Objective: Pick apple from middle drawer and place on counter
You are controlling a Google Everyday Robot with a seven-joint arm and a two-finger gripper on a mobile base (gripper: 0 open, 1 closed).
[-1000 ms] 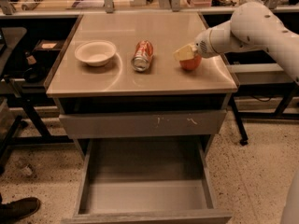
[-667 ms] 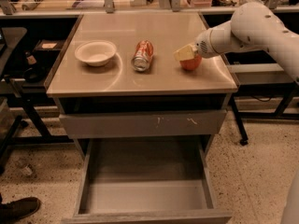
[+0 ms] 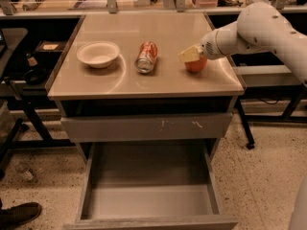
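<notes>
The jaws have opened since a second ago; the gripper point(image 3: 192, 55) sits on the apple point(image 3: 196, 65).
Nearest, the middle drawer point(image 3: 148, 200) stands pulled out with a bare floor. Beyond it, on the counter point(image 3: 144, 83), the apple rests to the right of the soda can point(image 3: 146, 56). Whether the gripper clamps it or has released it, I cannot tell. A sideways retreat could roll the apple toward the right edge.

Your arm point(image 3: 268, 28) extends in from the right edge of the view, its white forearm sloping down toward the left. Your gripper point(image 3: 190, 56) sits at its tip, right of centre, pointing left.
</notes>
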